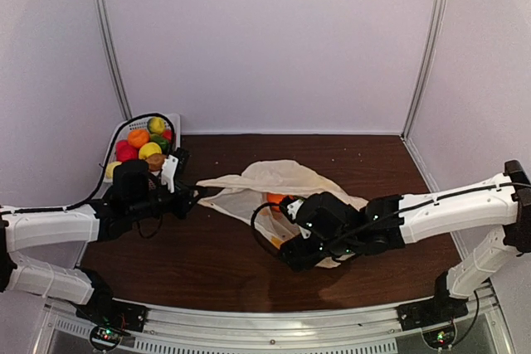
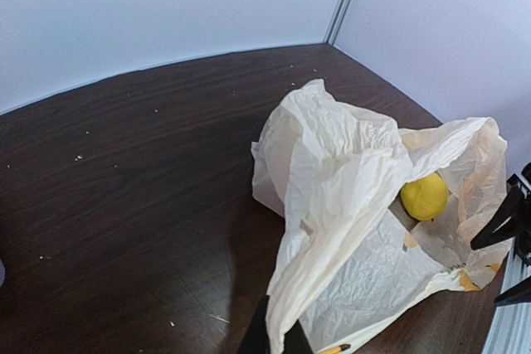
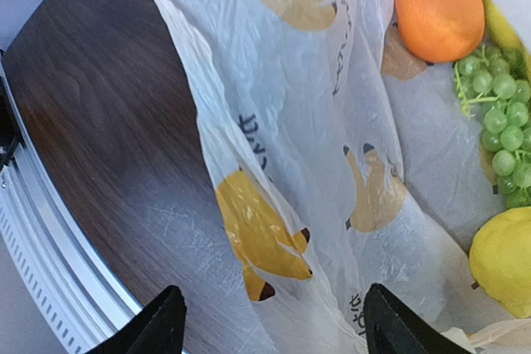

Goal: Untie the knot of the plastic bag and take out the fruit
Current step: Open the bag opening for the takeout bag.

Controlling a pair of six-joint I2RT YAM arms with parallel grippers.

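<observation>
Right tool (image 3: 274,321): fingers spread wide, nothing between them, poised over the plastic bag (image 3: 332,122). The bag is crumpled, translucent, printed with bananas, and lies on the dark bench (image 3: 91,97). On its plastic are an orange (image 3: 439,12), green grapes (image 3: 498,113) just beside it, and a lemon (image 3: 504,261). A metal rail (image 3: 41,271) borders the bench.

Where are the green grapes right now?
In the right wrist view, the green grapes lie at the right edge inside the plastic bag, between the orange fruit above and the yellow lemon below.
</observation>
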